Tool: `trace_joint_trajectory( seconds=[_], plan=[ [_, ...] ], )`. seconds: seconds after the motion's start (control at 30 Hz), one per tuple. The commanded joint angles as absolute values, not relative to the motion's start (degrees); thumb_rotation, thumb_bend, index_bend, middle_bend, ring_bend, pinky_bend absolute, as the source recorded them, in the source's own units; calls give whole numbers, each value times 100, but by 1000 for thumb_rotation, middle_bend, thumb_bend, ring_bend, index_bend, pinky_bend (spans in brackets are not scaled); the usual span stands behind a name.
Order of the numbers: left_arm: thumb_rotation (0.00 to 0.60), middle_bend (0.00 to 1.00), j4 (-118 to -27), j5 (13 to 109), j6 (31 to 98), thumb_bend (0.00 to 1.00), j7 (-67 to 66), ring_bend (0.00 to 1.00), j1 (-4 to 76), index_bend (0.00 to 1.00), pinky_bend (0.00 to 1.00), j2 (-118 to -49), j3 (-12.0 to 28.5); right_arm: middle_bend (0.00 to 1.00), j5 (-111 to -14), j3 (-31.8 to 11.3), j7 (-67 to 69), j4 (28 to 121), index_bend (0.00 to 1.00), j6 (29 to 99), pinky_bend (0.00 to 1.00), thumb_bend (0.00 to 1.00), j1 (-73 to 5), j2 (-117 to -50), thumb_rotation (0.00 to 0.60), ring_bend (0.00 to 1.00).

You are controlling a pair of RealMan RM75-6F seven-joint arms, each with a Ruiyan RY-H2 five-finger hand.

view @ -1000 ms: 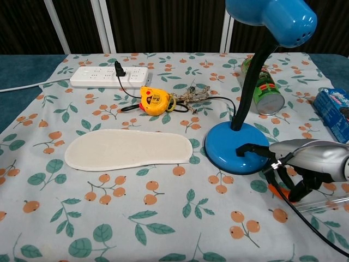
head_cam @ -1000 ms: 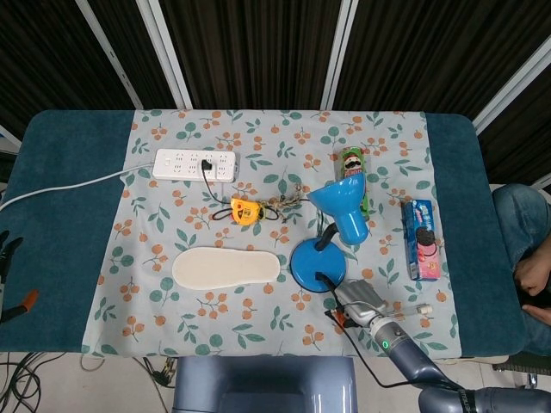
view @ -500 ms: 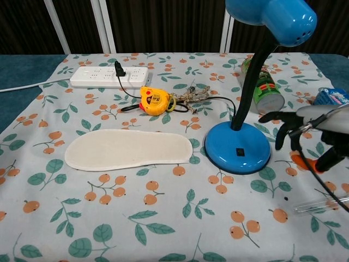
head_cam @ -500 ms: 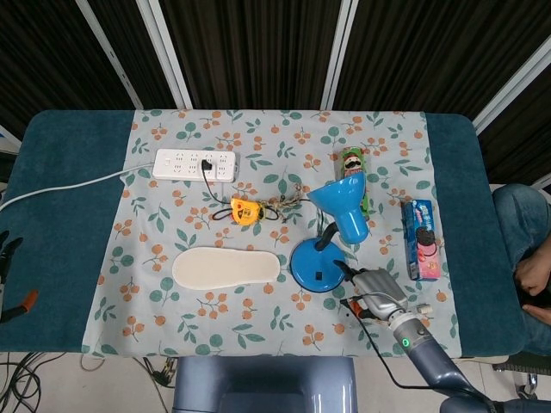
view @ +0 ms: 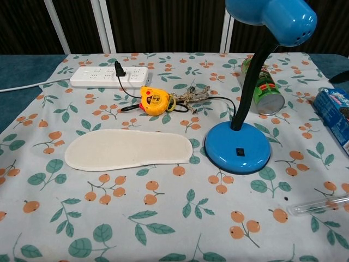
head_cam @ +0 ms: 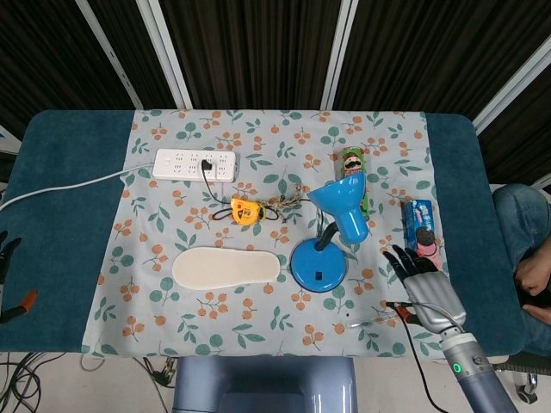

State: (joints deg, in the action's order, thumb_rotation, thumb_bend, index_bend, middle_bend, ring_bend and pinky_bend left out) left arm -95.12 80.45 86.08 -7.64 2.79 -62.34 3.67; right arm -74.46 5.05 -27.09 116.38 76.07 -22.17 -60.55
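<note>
At the near right of the table, the right hand (head_cam: 424, 287) hovers with its fingers (head_cam: 401, 258) spread apart and nothing in them. The fingertips lie over the near end of the cookie pack (head_cam: 421, 227); whether they touch it cannot be told. The pack lies flat by the right edge of the flowered cloth (head_cam: 155, 292), right of the blue lamp (head_cam: 318, 266) and well apart from it.

As a judgement, this is a withdrawal from the lamp's base with no grip made. Taking the pack would call for lowering the hand over its narrow width and closing the fingers on its long sides, while keeping clear of the clear tube (view: 319, 205) lying near the front edge.

At the far left edge a dark shape looks like the left hand (head_cam: 5, 256); how its fingers lie cannot be told.

Counted, there is one of each thing:
- one lamp
- one cookie pack
- one chip can (head_cam: 351, 163), lying on its side behind the lamp
- one yellow tape measure (head_cam: 245, 210)
- one insole (head_cam: 226, 268)
- one power strip (head_cam: 195, 163), with one plug in it
- one tube
</note>
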Motion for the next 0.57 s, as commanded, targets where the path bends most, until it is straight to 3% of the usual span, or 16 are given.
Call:
trace_joint_trajectory(
  seconds=[0.03,0.2,0.57],
  plan=[
    [600,2,-9514,8048,8610,246,-762,0,276,100,131,-6235,365,9,-8192,806,-2163,10951,0,8339,0,341,-1579,-6129,600,14],
    [600,2,-9506,8060,8610,246,-795,0,278,100,131,-6243,359,9,-8298,848,-1560,10371,0,8783,0,276,-1153,-6172,600,14],
    [600,2,-9477,8070,8611,247,-891,0,285,100,130,-6270,352,7,-8320,432,-1346,9558,0,9248,0,272,-858,-6608,600,13]
  ],
)
